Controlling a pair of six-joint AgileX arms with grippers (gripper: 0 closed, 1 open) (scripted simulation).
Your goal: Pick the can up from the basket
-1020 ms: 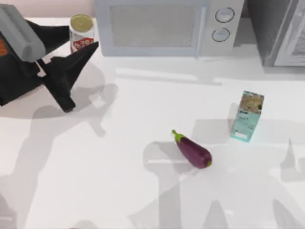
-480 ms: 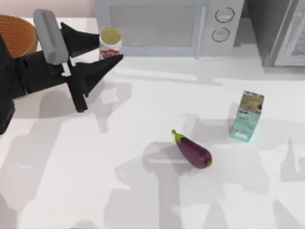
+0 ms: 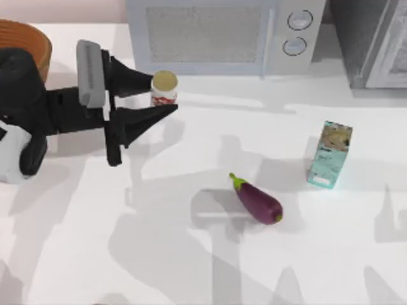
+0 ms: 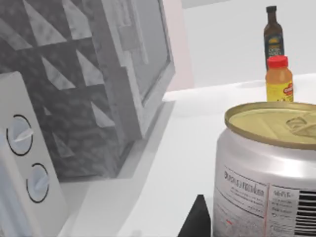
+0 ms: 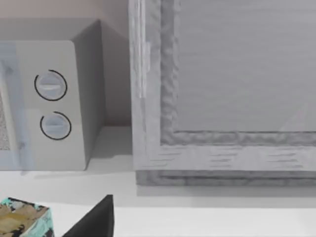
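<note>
Overhead camera looks down; both wrist cameras face the microwave (image 3: pixel 219 35) closely.

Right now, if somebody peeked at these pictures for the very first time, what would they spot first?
Probably the big black left gripper at the top view's left, its jaws shut on the can, which it holds out in front of the microwave. The basket sits behind the arm in the far left corner. Nearer the middle of the table lies a purple eggplant, with a teal carton standing off to its right.

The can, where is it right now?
In the top view the can sits at upper left, clamped in the left gripper, just in front of the microwave and right of the basket.
</note>
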